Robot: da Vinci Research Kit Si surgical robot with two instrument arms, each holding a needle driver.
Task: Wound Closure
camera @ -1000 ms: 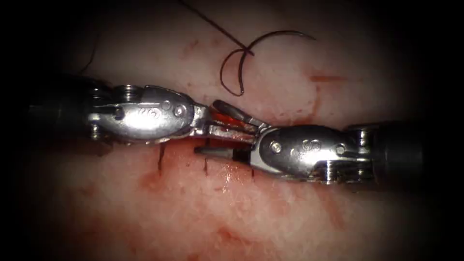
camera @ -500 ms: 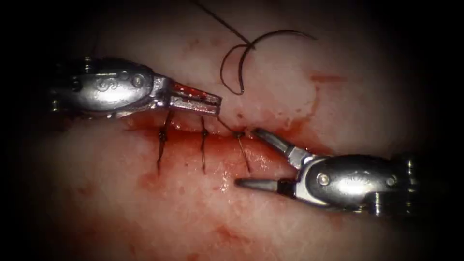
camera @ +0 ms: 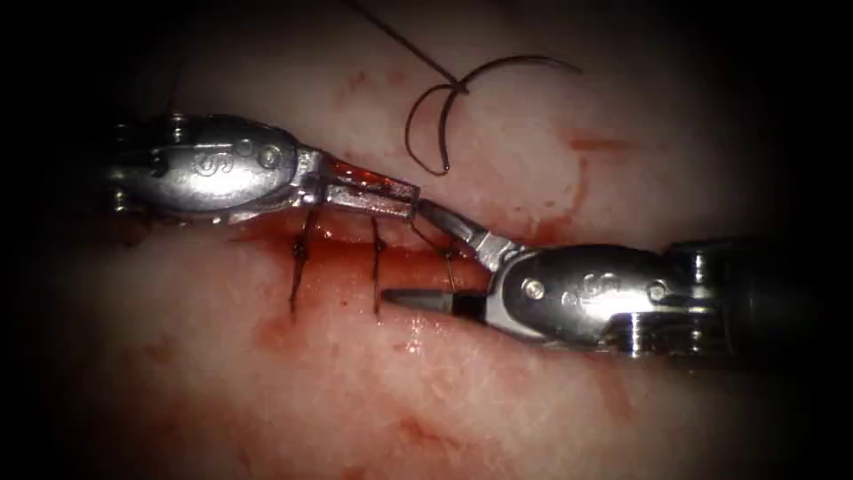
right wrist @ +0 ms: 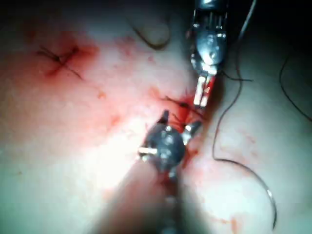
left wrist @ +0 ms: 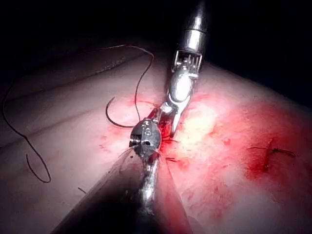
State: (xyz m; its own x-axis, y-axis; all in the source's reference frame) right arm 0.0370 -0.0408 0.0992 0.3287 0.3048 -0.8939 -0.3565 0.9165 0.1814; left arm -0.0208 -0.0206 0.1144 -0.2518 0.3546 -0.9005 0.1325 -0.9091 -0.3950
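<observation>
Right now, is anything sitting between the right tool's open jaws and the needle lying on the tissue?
No. Only bare tissue lies between the right tool and the free needle, which rests on the tissue above the cut, held by neither tool.

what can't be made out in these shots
- Whether the left tool holds thread: in the endoscope view its shut jaws hide their own grip.
- The right end of the cut: in the endoscope view the right tool, jaws open, lies over it.
- Where the thread from the needle, lying free on the tissue, runs: cut off at the endoscope view's top edge.
</observation>
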